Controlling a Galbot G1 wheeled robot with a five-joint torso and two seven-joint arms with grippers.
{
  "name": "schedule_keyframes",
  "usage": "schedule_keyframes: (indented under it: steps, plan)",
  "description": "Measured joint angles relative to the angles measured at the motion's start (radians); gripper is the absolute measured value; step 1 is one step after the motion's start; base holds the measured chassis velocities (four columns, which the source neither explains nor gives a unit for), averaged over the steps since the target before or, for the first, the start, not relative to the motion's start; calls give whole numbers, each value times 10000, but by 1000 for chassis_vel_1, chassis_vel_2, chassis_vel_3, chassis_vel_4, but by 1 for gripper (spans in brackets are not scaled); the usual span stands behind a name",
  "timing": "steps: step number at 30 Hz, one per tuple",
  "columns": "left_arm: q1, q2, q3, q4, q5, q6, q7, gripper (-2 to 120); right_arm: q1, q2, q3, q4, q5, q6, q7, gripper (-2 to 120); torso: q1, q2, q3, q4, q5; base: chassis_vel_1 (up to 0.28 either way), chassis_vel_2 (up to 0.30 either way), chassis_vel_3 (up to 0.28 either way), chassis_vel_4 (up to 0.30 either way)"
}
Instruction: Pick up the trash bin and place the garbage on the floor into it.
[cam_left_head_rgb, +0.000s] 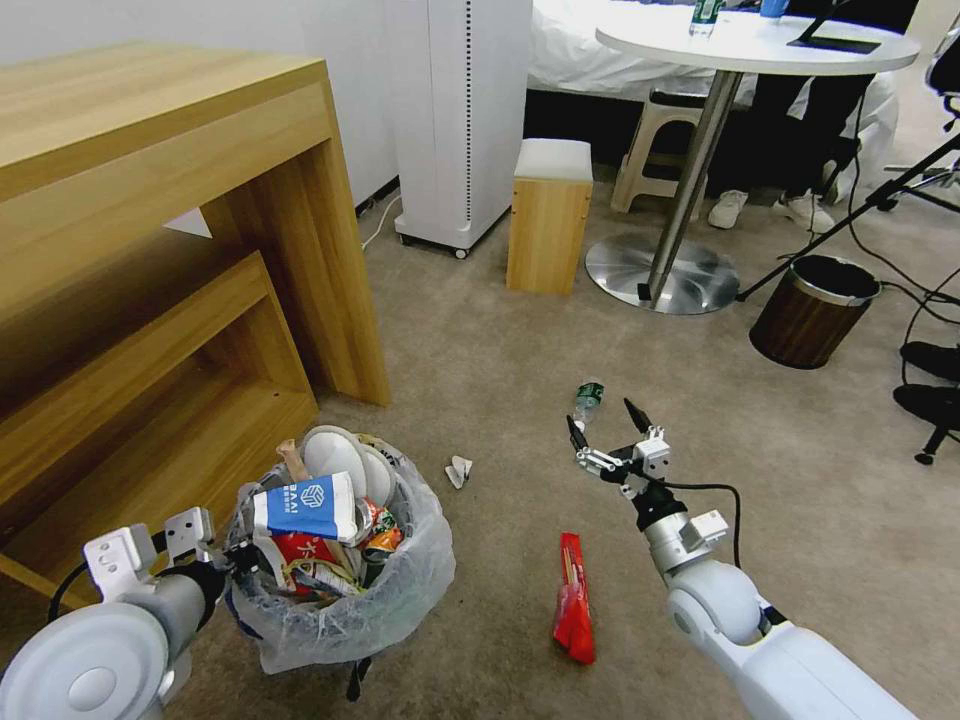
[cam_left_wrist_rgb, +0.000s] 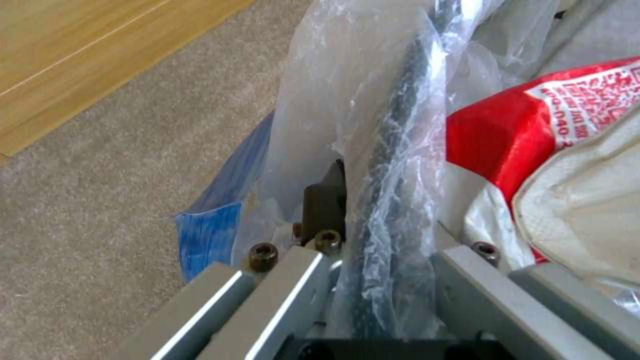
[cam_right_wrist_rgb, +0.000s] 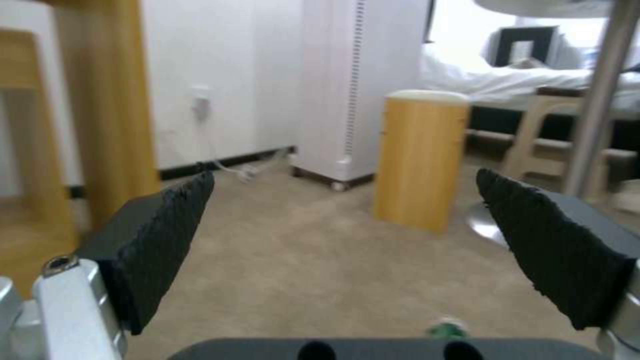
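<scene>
The trash bin (cam_left_head_rgb: 390, 600), lined with a crinkled clear bag, stands at the lower left on the beige carpet floor (cam_left_head_rgb: 470, 350) and is heaped with wrappers, a blue carton and a white slipper. My left gripper (cam_left_head_rgb: 238, 560) is shut on its near rim; in the left wrist view the left gripper (cam_left_wrist_rgb: 373, 200) pinches the dark rim (cam_left_wrist_rgb: 400, 150) through the plastic. My right gripper (cam_left_head_rgb: 603, 420) hangs open just short of the clear green-labelled bottle (cam_left_head_rgb: 588, 398), whose green top (cam_right_wrist_rgb: 445, 330) peeks up below the open right gripper (cam_right_wrist_rgb: 343, 182). A red wrapper (cam_left_head_rgb: 572, 600) and a white tissue wad (cam_left_head_rgb: 459, 470) lie on the carpet.
A wooden desk (cam_left_head_rgb: 150, 200) stands at the left, close to the bin. Farther back are a white tower unit (cam_left_head_rgb: 460, 110), a wooden stool (cam_left_head_rgb: 548, 215), a round table's metal base (cam_left_head_rgb: 660, 270) and a brown wood-look bin (cam_left_head_rgb: 812, 310). Cables and a stand cross the right side.
</scene>
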Motion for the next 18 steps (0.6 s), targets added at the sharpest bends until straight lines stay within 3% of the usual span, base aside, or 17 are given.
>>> schedule_keyframes:
  steps: [3, 18]
  plan:
    - [-15, -49, 49, 18, 56, 20, 66, 0, 130, 56, -108, -2, -688, -7, 869, 100, 1, 0, 0, 0, 0, 0, 0, 0, 0]
    - [40, 23, -107, -57, 121, 98, 100, 0, 112, 94, -333, 254, -537, 299, 663, 100, 0, 1, 1, 0, 0, 0, 0, 0, 0]
